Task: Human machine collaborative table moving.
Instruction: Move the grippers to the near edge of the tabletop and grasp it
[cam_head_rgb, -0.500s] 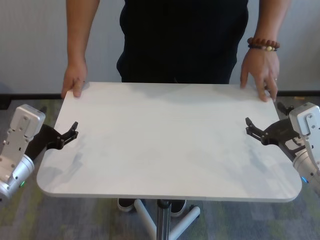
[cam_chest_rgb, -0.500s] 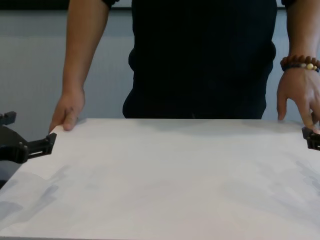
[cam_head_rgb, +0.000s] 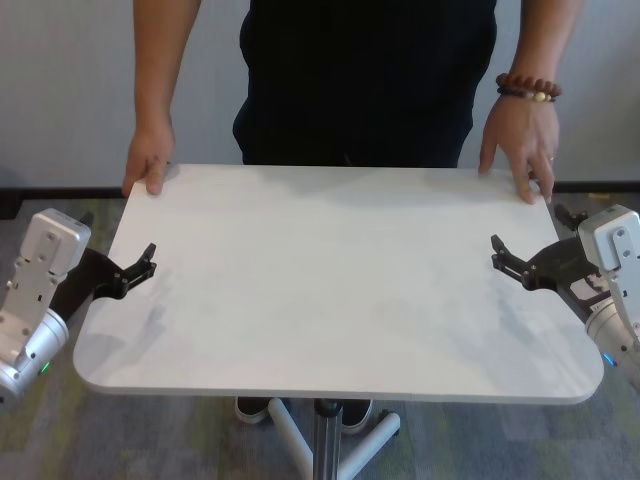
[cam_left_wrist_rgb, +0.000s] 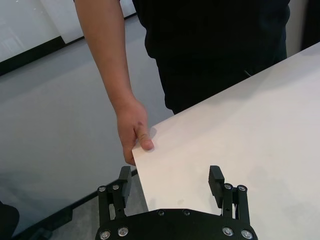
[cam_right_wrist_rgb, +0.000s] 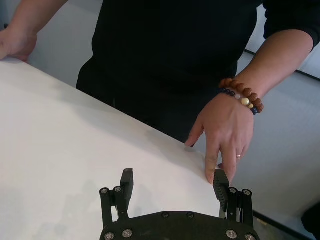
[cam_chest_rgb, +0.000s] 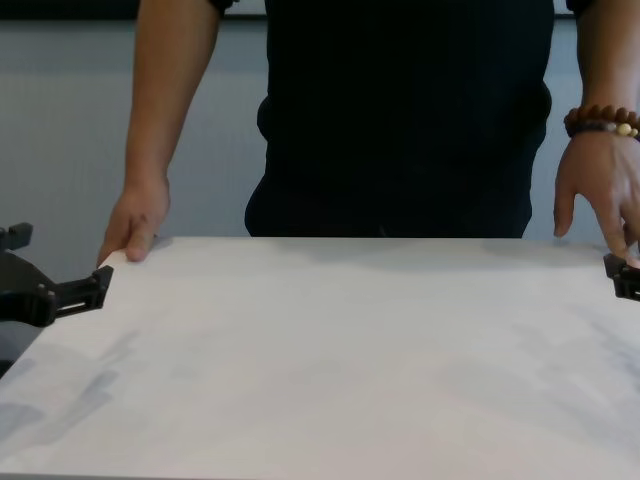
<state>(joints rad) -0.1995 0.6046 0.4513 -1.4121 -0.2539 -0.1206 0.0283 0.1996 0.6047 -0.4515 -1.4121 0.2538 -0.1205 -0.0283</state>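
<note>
- My left end effector (cam_head_rgb: 135, 270) sat at the left edge of the white counter (cam_head_rgb: 330, 290), its fingers spread wide.
- My left wrist view showed what the head view did not: one finger (cam_left_wrist_rgb: 216, 181) lay over the counter top and the other (cam_left_wrist_rgb: 124, 181) hung off past the edge, neither pressed on it.
- The human (cam_head_rgb: 365, 80) stood at the far side, one hand (cam_head_rgb: 148, 162) on the far left corner, thumb on top.
- Only the head view showed the metal post (cam_head_rgb: 322, 440) under the counter.
- The human's other hand (cam_head_rgb: 518, 150), with a brown bead bracelet (cam_right_wrist_rgb: 242, 94), rested fingertips on the far right corner.
- My right end effector (cam_head_rgb: 512, 262) sat at the right edge, spread wide; my chest view caught just its tip (cam_chest_rgb: 624, 277).
</note>
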